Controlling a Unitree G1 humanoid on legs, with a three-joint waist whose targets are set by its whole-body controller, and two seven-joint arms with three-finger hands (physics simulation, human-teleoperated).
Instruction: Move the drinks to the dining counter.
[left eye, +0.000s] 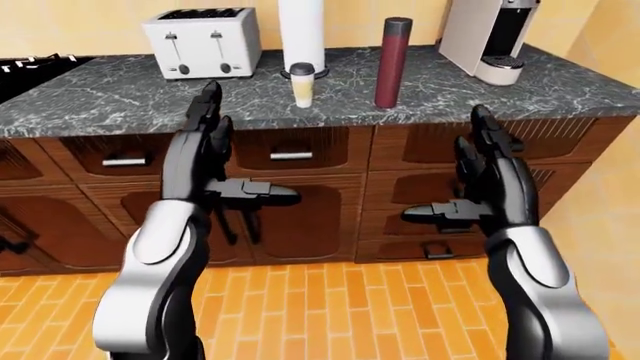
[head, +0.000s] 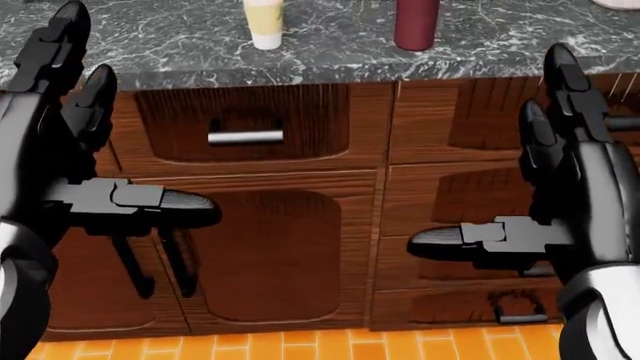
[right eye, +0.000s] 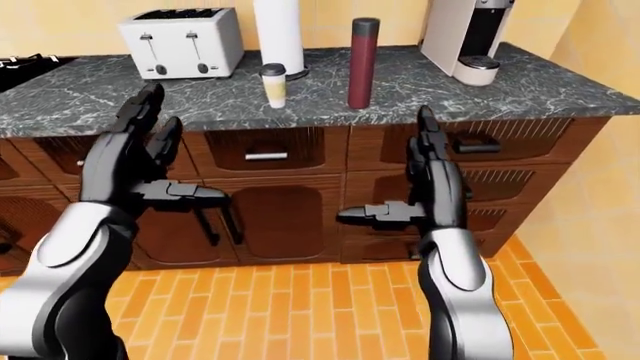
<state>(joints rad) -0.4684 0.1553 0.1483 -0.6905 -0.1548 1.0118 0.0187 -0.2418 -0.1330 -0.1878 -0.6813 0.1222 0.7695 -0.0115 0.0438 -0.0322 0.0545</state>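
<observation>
In the left-eye view, my left hand (left eye: 205, 169) and my right hand (left eye: 490, 187) are raised with fingers spread wide and hold nothing, while the small cream cup with a dark lid (left eye: 302, 84) and the tall dark red bottle (left eye: 392, 63) stand near each other on the grey marble counter (left eye: 120, 101), beside a white toaster (left eye: 203, 42). In the head view, only the lower parts of both drinks show at the top edge, above the brown wooden cabinet doors (head: 270, 247). In the right-eye view, a white coffee machine (right eye: 470, 37) stands right of the bottle.
</observation>
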